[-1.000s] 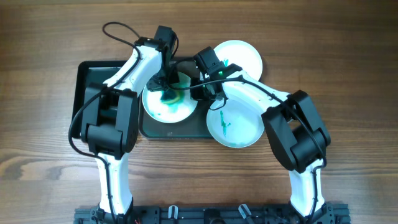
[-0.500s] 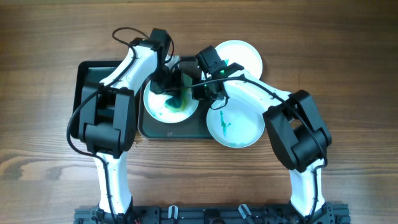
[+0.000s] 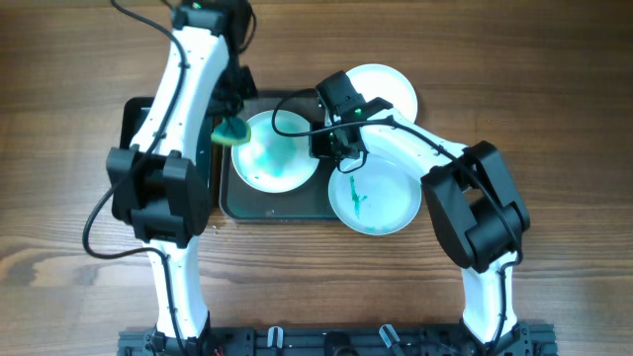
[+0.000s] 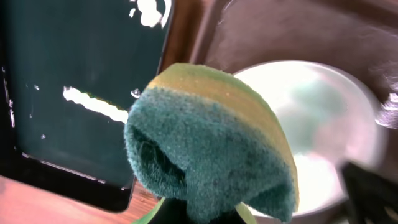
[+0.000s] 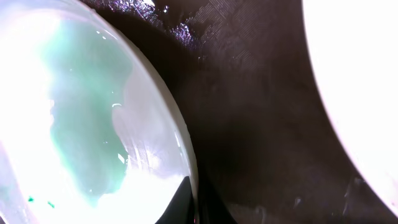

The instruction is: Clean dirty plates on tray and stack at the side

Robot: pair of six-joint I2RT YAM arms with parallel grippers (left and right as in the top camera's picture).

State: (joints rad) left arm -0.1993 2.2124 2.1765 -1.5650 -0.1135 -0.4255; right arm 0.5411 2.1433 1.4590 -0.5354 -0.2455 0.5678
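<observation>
A white plate (image 3: 277,153) smeared pale green lies on the dark grey-green tray (image 3: 272,206). My left gripper (image 3: 235,121) is shut on a green and yellow sponge (image 3: 232,133), held above the plate's left edge. In the left wrist view the sponge (image 4: 211,143) fills the middle, with the plate (image 4: 317,143) to its right. My right gripper (image 3: 332,146) is shut on that plate's right rim (image 5: 158,118), fingers (image 5: 194,202) on either side of it. A white plate (image 3: 384,89) with a green smear lies at the back right. A white plate (image 3: 376,196) with a green smear lies at the front right.
A smaller black tray (image 3: 134,138) stands left of the big tray and also shows in the left wrist view (image 4: 81,93). The wooden table (image 3: 554,119) surrounds the trays. The second plate's edge (image 5: 360,81) sits across the dark tray floor (image 5: 255,118) in the right wrist view.
My left gripper has lifted the sponge off the plate's middle and moved it left to the plate's edge, with the arm stretched farther back. The right gripper has kept its hold.
</observation>
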